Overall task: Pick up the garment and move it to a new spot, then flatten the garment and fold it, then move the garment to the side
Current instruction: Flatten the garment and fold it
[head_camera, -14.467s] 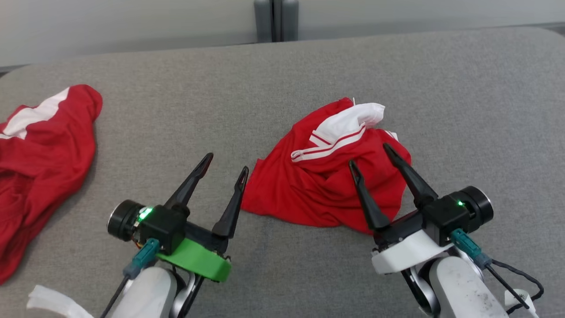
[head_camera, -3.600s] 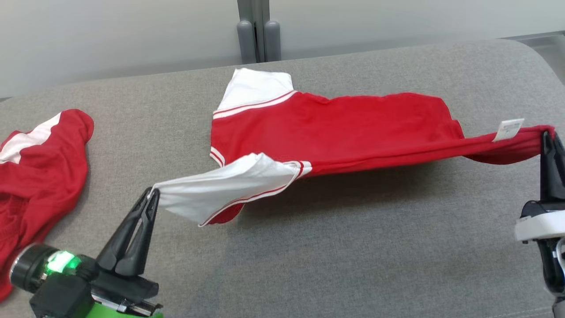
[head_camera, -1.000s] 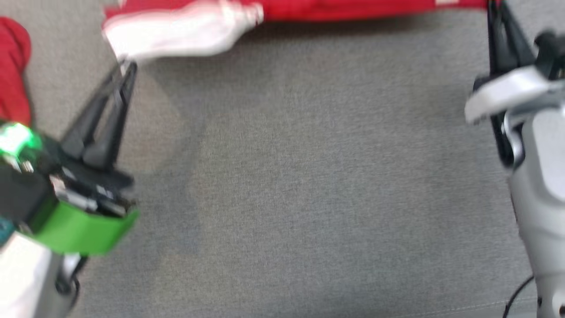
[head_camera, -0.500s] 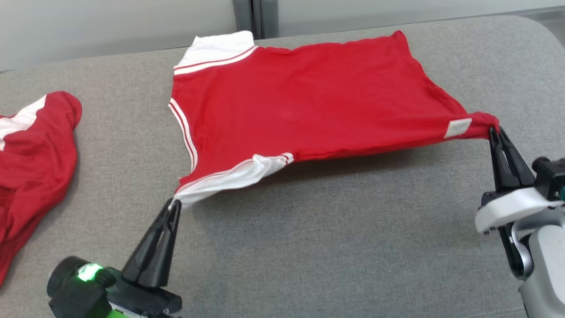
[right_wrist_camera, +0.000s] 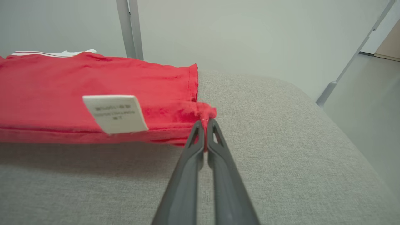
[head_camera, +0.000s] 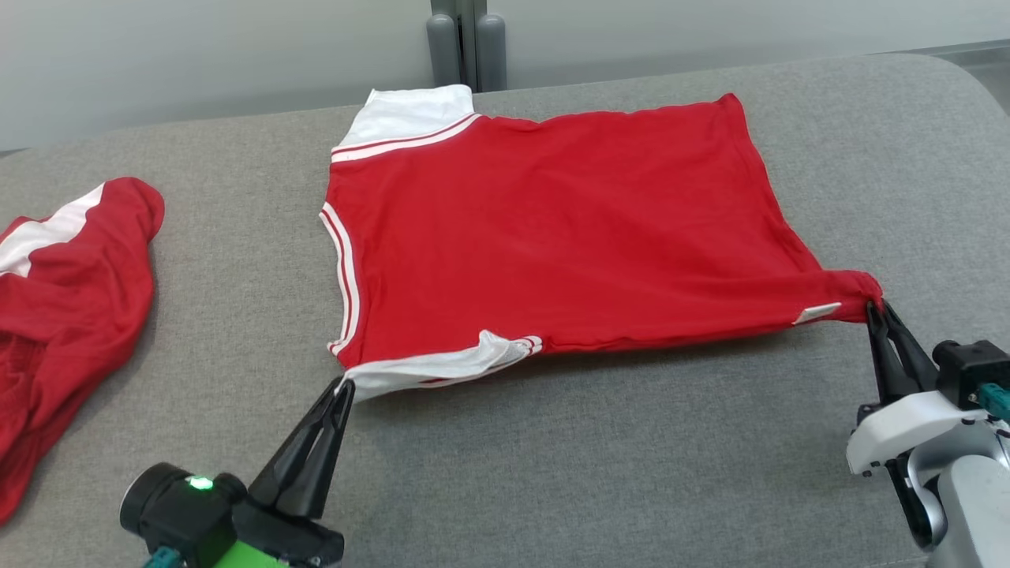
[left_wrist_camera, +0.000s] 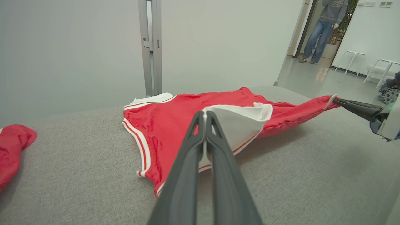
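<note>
Grey fabric surface (head_camera: pixel 600 473) carries the red garment (head_camera: pixel 552 237), spread mostly flat across its middle, white-trimmed sleeves toward the robot's left and hem toward its right. Some crumpled red clothing (head_camera: pixel 71 300) lies at the far left, well apart. On the near edge, the left gripper (head_camera: pixel 345 386) has its fingers pressed together on the white sleeve (head_camera: pixel 442 367), and the right gripper (head_camera: pixel 874 306) pinches the bunched hem corner, near a white label (right_wrist_camera: pixel 115 113)
</note>
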Motion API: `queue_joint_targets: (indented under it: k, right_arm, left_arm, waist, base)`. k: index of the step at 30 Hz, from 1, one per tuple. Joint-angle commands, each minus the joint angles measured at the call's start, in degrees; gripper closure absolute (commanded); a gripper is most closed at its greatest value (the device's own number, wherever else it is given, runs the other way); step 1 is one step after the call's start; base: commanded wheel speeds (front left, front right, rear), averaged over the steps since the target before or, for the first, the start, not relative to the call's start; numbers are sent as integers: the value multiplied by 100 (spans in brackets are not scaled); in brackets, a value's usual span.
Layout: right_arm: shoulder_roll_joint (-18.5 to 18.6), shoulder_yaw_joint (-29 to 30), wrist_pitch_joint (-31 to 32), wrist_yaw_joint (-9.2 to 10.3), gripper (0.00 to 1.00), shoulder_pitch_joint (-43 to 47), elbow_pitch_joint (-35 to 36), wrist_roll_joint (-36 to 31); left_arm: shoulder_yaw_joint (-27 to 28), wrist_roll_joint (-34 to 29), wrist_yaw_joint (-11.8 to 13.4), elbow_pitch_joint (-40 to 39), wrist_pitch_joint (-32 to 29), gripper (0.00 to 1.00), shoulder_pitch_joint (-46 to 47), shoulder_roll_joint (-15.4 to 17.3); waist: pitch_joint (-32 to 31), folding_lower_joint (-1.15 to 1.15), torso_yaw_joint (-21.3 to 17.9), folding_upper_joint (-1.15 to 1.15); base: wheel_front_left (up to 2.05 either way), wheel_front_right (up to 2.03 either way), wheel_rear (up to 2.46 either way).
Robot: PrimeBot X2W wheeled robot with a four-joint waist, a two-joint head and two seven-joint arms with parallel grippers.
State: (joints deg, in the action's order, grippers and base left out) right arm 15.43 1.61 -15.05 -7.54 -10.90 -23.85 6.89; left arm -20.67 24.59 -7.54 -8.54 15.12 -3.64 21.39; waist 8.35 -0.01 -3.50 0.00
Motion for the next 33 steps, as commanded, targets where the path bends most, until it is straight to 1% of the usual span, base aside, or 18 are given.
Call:
queue_joint_targets:
  k: [1,7,11,16,21,25,28,31,32,33]
  right_arm:
    - [-19,-30,-18,10,100,-205,-86,-28]
    - [-161,-113,-18,10,100,-676,-390,-89]
    - [-219,-120,-18,10,100,-1053,-649,-137]
    - [-215,-30,-18,10,100,-1622,-1072,-239]
    - [-170,-20,-18,10,100,-2107,-1411,-298]
    - [-160,-63,-18,10,100,-2419,-1631,-336]
    - [-151,-143,-18,10,100,-2612,-1778,-367]
    - [-136,-234,-17,10,100,-2712,-1913,-410]
    - [-133,-240,-18,10,92,-2725,-1948,-417]
    - [-119,-240,-18,10,67,-2722,-1988,-438]
  left_arm:
    - [-3,-34,14,111,3,100,226,-19]
    - [114,-195,14,681,3,100,994,-175]
    - [44,-283,13,998,3,100,1590,-223]
    - [-122,-464,13,1295,3,100,2331,-120]
    - [-292,-627,13,1590,3,100,2941,-95]
    - [-411,-732,13,1887,3,100,3300,-44]
    - [-516,-924,13,2081,3,100,3535,-10]
    - [-613,-972,13,2259,3,100,3701,-51]
    - [-641,-937,13,2348,3,83,3709,-68]
    - [-648,-882,13,2428,3,38,3730,-113]
  waist:
    - [40,1,-21,0]
    - [304,1,-46,0]
    - [567,1,-28,0]
    - [902,1,42,0]
    - [1166,1,104,0]
    - [1332,1,124,0]
    - [1434,1,138,0]
    - [1487,1,173,0]
    - [1486,1,180,0]
    - [1467,1,193,0]
  base:
    - [0,0,0]
    - [0,0,0]
    - [0,0,0]
    - [0,0,0]
    - [0,0,0]
    - [0,0,0]
    - [0,0,0]
    - [0,0,0]
    - [0,0,0]
    - [0,0,0]
